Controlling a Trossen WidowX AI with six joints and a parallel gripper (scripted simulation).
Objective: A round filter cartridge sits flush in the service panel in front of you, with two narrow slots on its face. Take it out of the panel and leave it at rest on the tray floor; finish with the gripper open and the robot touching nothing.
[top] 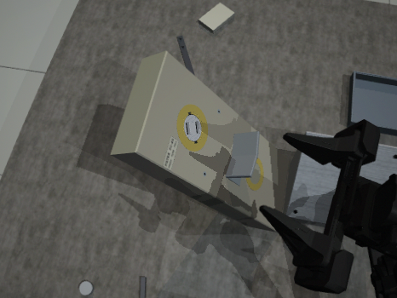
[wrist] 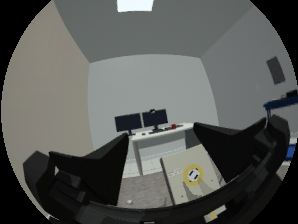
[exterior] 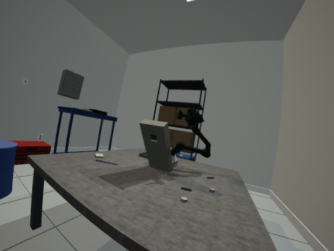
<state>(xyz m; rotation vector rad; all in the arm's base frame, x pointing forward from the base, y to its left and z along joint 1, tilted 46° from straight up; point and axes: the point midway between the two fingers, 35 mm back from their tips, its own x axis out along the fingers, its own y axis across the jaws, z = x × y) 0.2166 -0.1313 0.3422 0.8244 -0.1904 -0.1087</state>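
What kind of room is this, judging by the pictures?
Probably a workshop or service room: a black storage rack holding cardboard boxes, a blue workbench, a red toolbox on the tiled floor, and a grey work table carrying the beige service panel.

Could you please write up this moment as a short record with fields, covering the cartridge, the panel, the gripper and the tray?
cartridge: round filter cartridge seated in the service panel, inside a yellow ring, two narrow slots on its face
panel: beige box standing on the grey table; a grey flap partly covers a second yellow ring
gripper: gripper open, holding nothing, apart from the panel and off to the side of the cartridge
tray: blue-grey tray beside the arm, only partly in the top view
task state: cartridge not yet taken out
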